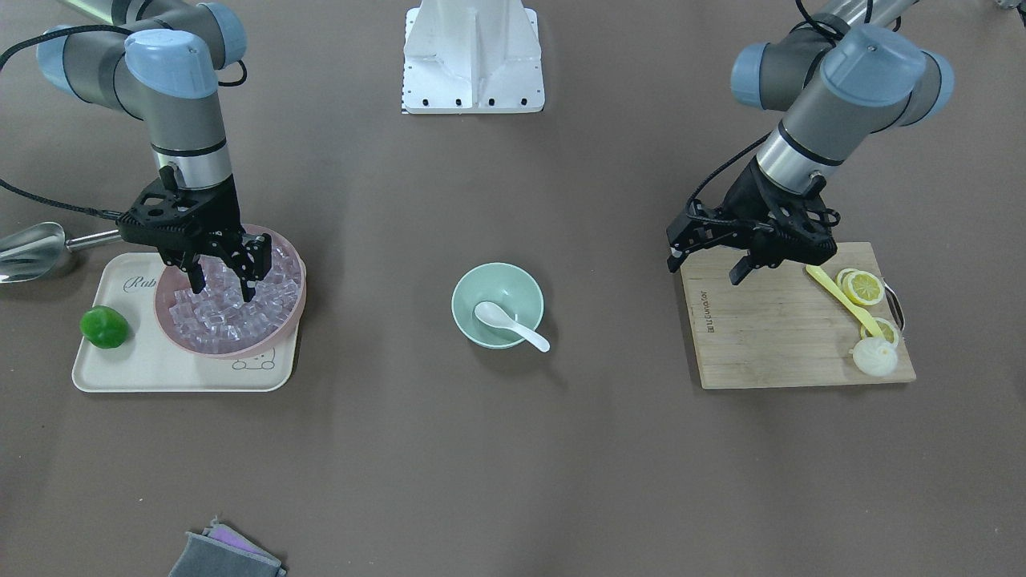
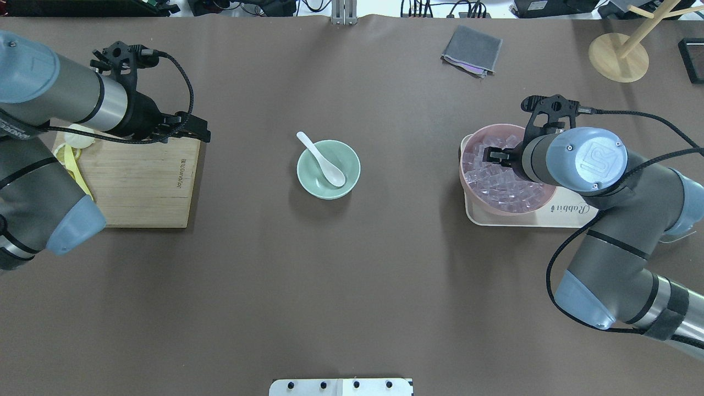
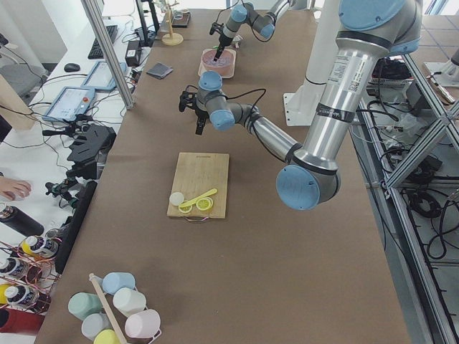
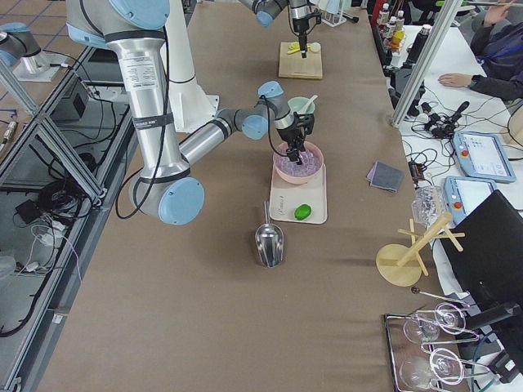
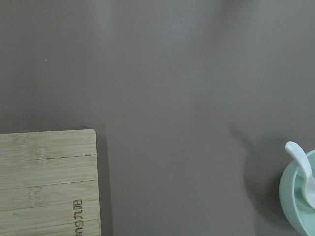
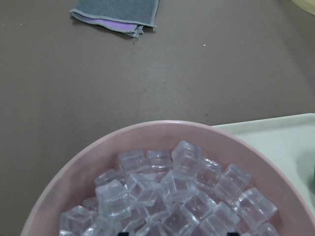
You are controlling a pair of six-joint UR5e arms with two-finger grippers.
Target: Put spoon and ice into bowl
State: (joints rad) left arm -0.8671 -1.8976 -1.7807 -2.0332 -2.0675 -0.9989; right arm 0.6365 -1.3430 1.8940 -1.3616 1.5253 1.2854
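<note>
The white spoon (image 1: 510,325) lies in the mint-green bowl (image 1: 513,284) at the table's middle, its handle over the rim; both also show in the overhead view, spoon (image 2: 322,159) and bowl (image 2: 349,162). Clear ice cubes (image 1: 224,316) fill a pink bowl (image 1: 232,351). My right gripper (image 1: 223,284) is open, its fingertips just above the ice (image 6: 187,157). My left gripper (image 1: 705,266) is open and empty above the inner edge of the wooden cutting board (image 1: 769,336). The left wrist view shows the spoon (image 5: 300,157) and bowl (image 5: 295,201) at its right edge.
The pink bowl stands on a cream tray (image 1: 120,369) with a green lime (image 1: 104,326). A steel scoop (image 1: 32,250) lies beside the tray. The board carries a yellow knife (image 1: 842,298), lemon slices (image 1: 862,287) and a white piece. A grey cloth (image 1: 224,553) lies at the table's edge.
</note>
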